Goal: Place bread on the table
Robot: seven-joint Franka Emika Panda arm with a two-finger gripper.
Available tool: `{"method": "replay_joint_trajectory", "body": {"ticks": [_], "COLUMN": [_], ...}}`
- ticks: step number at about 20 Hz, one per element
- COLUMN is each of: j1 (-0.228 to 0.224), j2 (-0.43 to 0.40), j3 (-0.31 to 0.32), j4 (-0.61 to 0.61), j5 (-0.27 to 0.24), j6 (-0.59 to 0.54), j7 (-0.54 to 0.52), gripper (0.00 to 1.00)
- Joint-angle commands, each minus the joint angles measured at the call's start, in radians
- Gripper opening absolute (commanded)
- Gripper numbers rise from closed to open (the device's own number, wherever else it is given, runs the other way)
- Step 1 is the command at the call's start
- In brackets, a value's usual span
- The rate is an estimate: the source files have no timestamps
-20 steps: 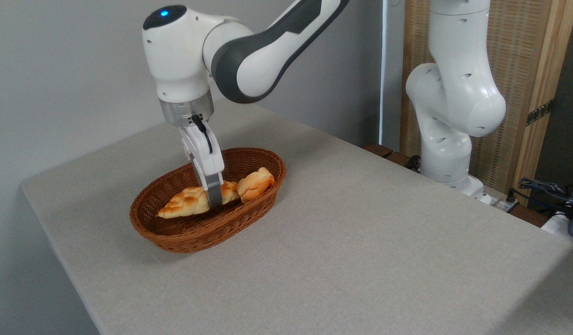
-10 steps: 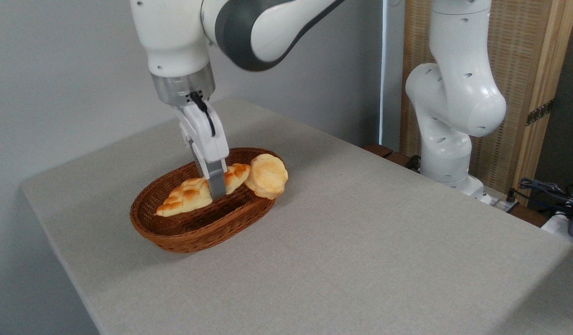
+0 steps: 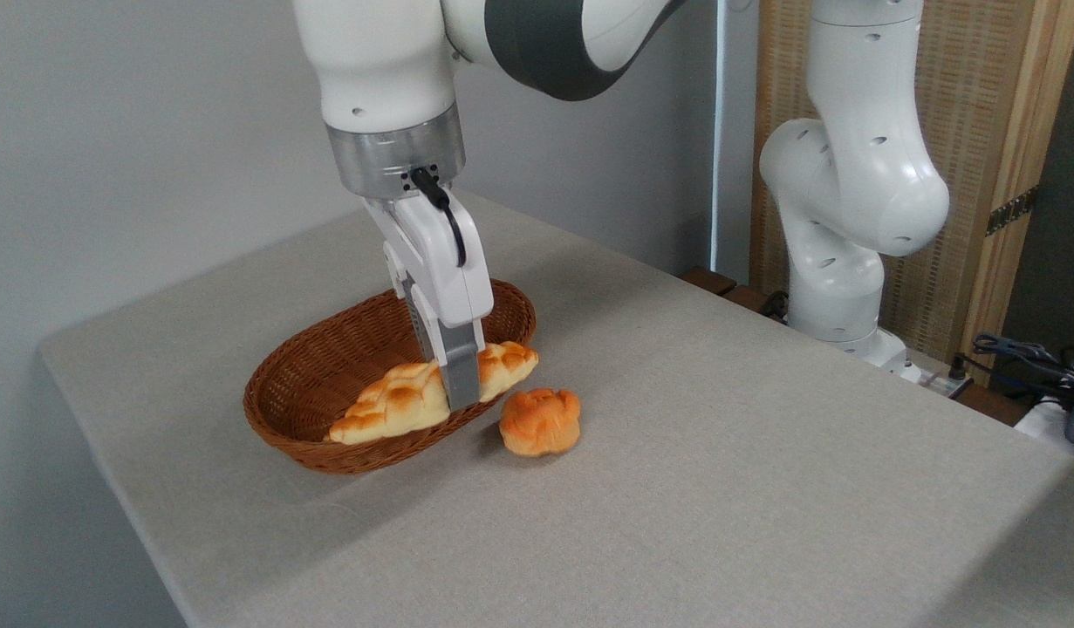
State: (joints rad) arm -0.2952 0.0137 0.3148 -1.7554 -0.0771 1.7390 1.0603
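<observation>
The step in hand looks like the carry: the hand pinches the bread about its middle, one grey finger crossing the front of the crust while the other is hidden behind the loaf, and the loaf hangs lifted over the near rim of the basket. The bread lies nearly level, its left tapered end dipping a little over the basket's front wall and its right end poking out past the rim toward the open counter. It seems clear of the wicker, though whether the low left tip brushes the rim cannot be told from this view. Relative to the hand, the loaf runs crosswise under the fingers, more of its length showing to the left of the finger than to the right. A small orange bun sits on the cloth just beside the basket's right end, close below the loaf's right tip. By my judgement the next move calls for swinging the bread away from the basket to a bare stretch of counter, keeping the drooping end above the rim, steering wide of the bun so the loaf does not land on it, then lowering until the crust rests on the cloth before the fingers let go.
</observation>
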Motion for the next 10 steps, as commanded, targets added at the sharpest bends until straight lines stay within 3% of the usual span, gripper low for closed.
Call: {"method": "replay_joint_trajectory", "body": {"ticks": [1,10], "j1": [-0.012,-0.012], "j2": [0.003,0.017], "j3": [0.024,0.061], "j4": [0.008,0.011], "j5": [0.014,0.013], "j6": [-0.013,-0.002], "j7": [0.029,0.043], "gripper": [0.39,0.4]}}
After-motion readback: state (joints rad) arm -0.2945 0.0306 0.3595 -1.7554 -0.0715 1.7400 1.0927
